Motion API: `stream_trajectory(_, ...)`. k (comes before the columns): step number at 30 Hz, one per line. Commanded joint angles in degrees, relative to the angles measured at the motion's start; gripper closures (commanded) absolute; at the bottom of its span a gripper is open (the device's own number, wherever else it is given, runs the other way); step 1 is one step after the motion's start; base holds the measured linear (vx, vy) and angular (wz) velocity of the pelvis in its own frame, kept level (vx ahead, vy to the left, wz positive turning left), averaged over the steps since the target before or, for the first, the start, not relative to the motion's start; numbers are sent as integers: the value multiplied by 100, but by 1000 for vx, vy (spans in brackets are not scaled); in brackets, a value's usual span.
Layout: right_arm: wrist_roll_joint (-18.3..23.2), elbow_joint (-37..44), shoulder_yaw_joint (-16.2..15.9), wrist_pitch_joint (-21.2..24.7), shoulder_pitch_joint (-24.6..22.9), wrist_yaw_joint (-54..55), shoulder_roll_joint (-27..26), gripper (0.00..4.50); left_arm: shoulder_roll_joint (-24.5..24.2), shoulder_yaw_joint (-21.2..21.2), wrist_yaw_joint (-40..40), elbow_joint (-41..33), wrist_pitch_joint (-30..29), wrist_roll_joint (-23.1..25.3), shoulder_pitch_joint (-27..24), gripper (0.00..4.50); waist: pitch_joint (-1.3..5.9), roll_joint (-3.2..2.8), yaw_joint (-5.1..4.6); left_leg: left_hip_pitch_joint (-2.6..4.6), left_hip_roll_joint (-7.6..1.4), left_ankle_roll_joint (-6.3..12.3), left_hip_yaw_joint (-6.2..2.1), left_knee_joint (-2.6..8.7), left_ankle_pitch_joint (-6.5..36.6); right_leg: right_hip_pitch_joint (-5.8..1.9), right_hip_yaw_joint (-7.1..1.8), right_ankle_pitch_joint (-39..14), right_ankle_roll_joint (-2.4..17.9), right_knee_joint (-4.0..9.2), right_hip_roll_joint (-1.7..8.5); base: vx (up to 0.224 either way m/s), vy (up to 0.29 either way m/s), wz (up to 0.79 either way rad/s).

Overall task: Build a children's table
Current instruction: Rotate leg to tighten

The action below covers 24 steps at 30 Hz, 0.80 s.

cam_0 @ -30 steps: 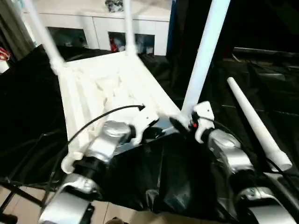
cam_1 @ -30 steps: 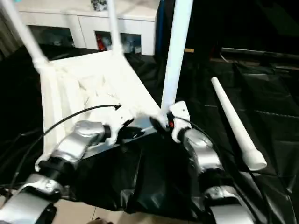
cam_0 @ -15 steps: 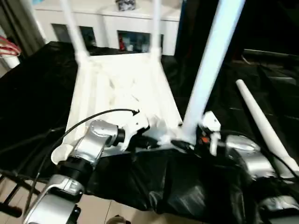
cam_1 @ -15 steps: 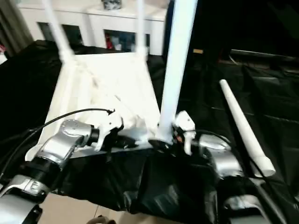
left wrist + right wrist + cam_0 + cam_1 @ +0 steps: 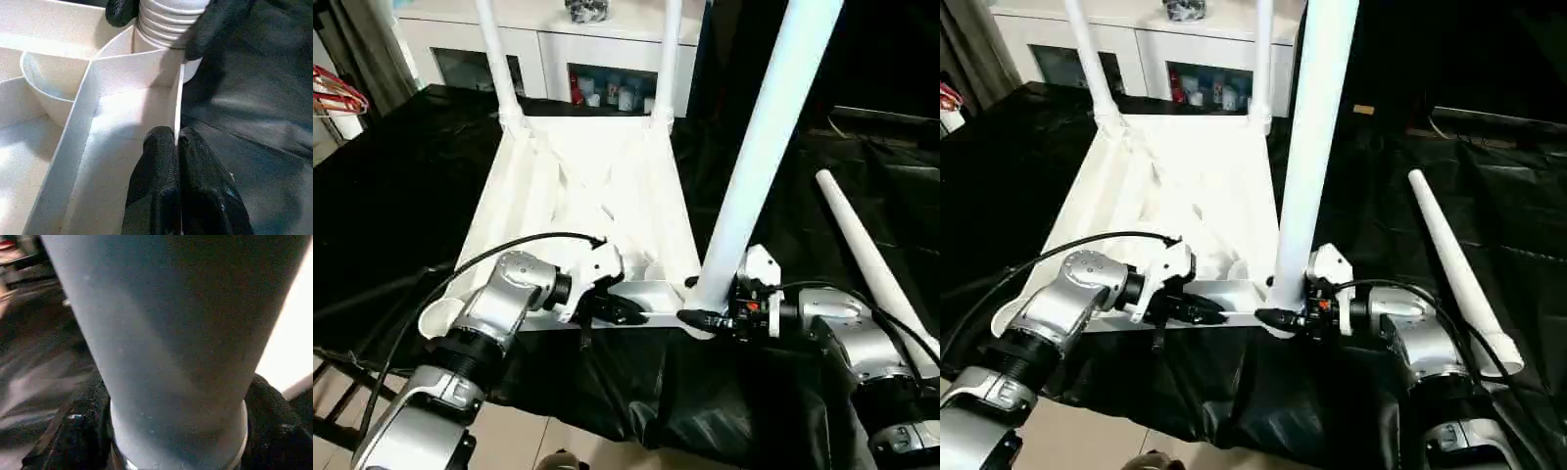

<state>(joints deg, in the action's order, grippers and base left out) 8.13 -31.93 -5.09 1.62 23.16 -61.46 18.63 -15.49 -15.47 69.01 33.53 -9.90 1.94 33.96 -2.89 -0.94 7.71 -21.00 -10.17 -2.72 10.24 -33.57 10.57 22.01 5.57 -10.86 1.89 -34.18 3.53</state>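
The white table top (image 5: 597, 186) lies upside down on black cloth, ribs up. Two legs (image 5: 497, 59) (image 5: 666, 59) stand in its far corner sockets. A third leg (image 5: 759, 147) stands upright in the near right socket. My right gripper (image 5: 700, 315) is shut on this leg's ribbed base, with a black finger (image 5: 215, 19) pressed against each side. My left gripper (image 5: 177, 139) is shut on the thin near rim of the table top, just left of that socket. The near left socket (image 5: 438, 315) holds nothing. A fourth leg (image 5: 867, 269) lies loose on the cloth to the right.
A white cabinet (image 5: 558, 54) with glass doors stands behind the table top. A red hanger (image 5: 337, 93) shows at the far left. The cloth-covered surface ends just in front of my arms, with tiled floor (image 5: 538, 436) below.
The head camera has swung, so the whole scene sits differently. My right gripper's fingers have drawn in around the base of the upright leg. The left gripper stays pinched on the rim.
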Motion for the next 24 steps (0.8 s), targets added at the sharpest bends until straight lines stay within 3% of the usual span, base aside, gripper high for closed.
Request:
stream_trajectory(1,-278,-280,-329,15,55,534,-398,172,396,120,-549,-77,105,-135,253,450,320,66,-61,60,-390,286,-161,422,1123,-259,-346,-1896,975,498,648,0,0,0)
stream_trajectory(5,-502,-964,-169,32,382,1821,-862,173,763,222,-1332,67,-27,-22,372,450,297,59,-228,99,-367,150,-164,429,1388,-212,-357,-2259,913,557,640,0,0,0)
stream_trajectory(10,-521,-1561,132,100,806,3106,-1442,174,1300,350,-2393,250,-209,79,502,450,313,57,-276,85,-358,176,-157,416,1288,-226,-362,-2161,903,550,639,0,0,0)
stream_trajectory(11,-508,-1645,135,-14,869,3096,-1548,174,1419,322,-2478,231,-204,84,500,450,326,54,-278,78,-364,217,-152,408,1180,-229,-370,-1933,952,527,635,0,0,0)
stream_trajectory(13,-578,-1639,69,-101,868,3078,-1548,118,1446,293,-2444,211,-182,81,489,450,340,65,-263,51,-356,308,-140,394,1022,-256,-374,-1632,992,492,635,0,0,0)
stream_trajectory(16,-517,-1640,105,-163,862,2872,-1546,102,1425,234,-2231,166,-118,63,449,450,360,61,-252,32,-352,459,-130,375,809,-267,-375,-1269,1063,446,631,0,0,0)
stream_trajectory(18,-526,-1600,94,-244,849,2771,-1467,62,1328,207,-2031,143,-39,51,408,450,357,51,-257,34,-357,500,-129,377,791,-267,-368,-1222,1087,444,624,0,0,0)
stream_trajectory(24,-493,-1443,-9,-543,787,2000,-1082,51,983,126,-1510,68,25,27,325,450,344,29,-258,47,-365,474,-134,390,1024,-260,-363,-1516,1051,481,621,0,0,0)
